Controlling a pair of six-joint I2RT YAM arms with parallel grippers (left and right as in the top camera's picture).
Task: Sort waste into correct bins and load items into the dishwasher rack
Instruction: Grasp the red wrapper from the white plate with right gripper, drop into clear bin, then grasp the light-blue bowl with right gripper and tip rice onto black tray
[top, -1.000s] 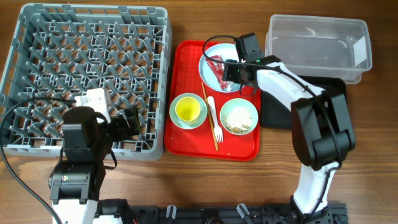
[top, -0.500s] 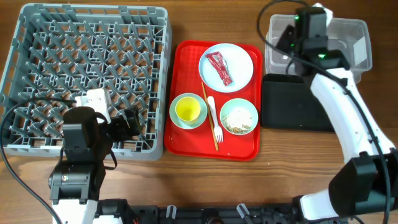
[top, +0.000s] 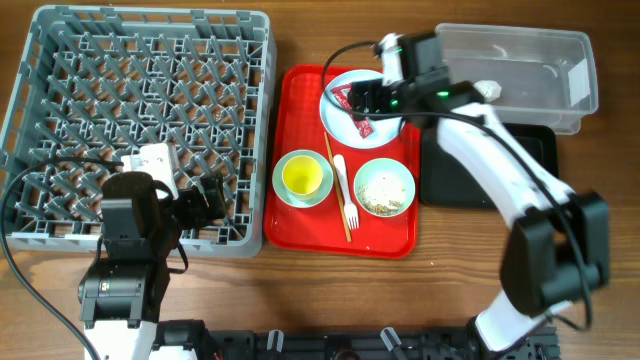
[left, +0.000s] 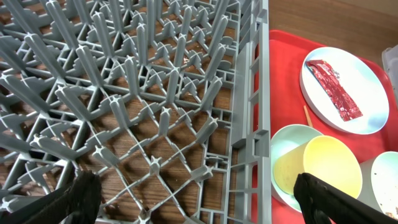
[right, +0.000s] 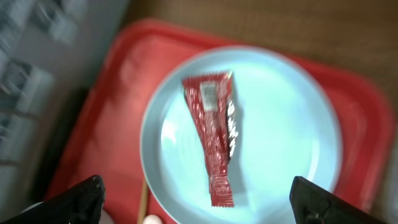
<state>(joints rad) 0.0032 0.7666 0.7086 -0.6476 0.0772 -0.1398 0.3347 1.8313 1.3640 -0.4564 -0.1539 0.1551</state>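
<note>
The small red sachet wrapper (right: 214, 134) is seen lying flat on the round white plate (right: 292, 143), which is set at the far end of the red tray (top: 300, 215). The right gripper (right: 198, 199) is held directly above it, pointed down. Its fingers are spread wide and nothing is gripped. The right arm is stretched in from the right, across the black tray (top: 455, 185). The left gripper (left: 199, 199) is likewise parted and empty, poised low over the near right corner of the grey rack (top: 150, 15).

Everything is laid on a brown wood-grain table (top: 600, 250). The clear tub (top: 520, 60) is placed beyond the black tray.

The wrapper is shown as a glossy, crinkled strip, though the right wrist view is blurred. The plate is smooth. The rack is moulded as a lattice of upright pegs, and the tub is transparent with rounded corners.
</note>
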